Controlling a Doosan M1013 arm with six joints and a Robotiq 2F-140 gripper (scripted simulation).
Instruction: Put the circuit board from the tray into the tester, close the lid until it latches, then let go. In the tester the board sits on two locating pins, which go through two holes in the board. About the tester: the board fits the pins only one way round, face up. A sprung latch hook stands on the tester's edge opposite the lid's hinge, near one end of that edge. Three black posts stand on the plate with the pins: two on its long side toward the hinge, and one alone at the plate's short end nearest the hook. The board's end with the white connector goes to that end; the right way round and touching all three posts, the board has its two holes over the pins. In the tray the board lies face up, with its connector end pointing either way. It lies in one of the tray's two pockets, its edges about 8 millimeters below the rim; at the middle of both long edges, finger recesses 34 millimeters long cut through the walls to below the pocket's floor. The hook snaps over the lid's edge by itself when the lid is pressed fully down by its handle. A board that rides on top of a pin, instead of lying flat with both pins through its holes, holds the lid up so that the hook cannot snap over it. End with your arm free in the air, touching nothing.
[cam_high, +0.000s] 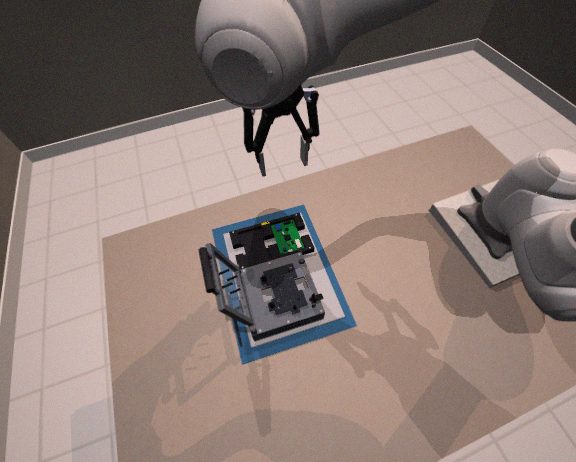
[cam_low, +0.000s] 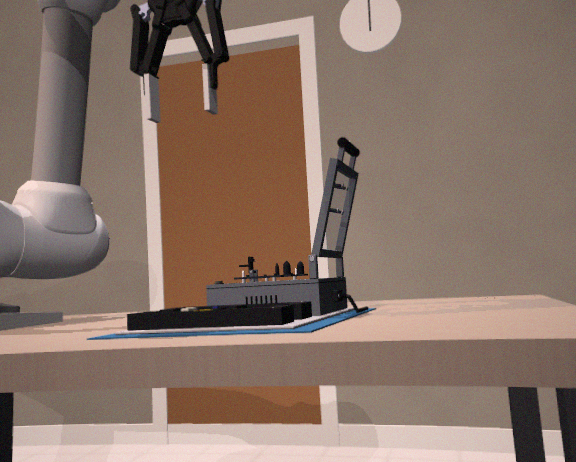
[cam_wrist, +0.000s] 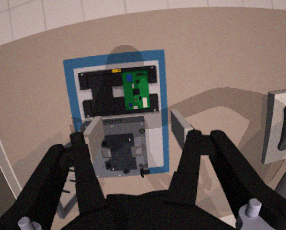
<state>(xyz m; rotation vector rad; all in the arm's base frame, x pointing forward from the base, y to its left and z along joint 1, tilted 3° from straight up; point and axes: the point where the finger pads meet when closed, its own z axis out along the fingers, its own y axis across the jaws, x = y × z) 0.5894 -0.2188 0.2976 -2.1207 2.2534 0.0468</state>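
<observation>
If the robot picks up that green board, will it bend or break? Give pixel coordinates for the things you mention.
The green board (cam_high: 288, 237) (cam_wrist: 136, 91) looks thin and flat, so it is probably stiff and light. The small parts standing on its face, like the white connector (cam_high: 298, 243) (cam_wrist: 145, 102), suggest it could be damaged if squeezed there; gripping by the edges seems safer.

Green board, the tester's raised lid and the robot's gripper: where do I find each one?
Board (cam_high: 288, 237) (cam_wrist: 136, 91): top and wrist views, its green face.
Lid (cam_low: 324, 212): exterior view, frame's side bar.
Gripper (cam_low: 182, 116): exterior view, between its fingertips.
</observation>
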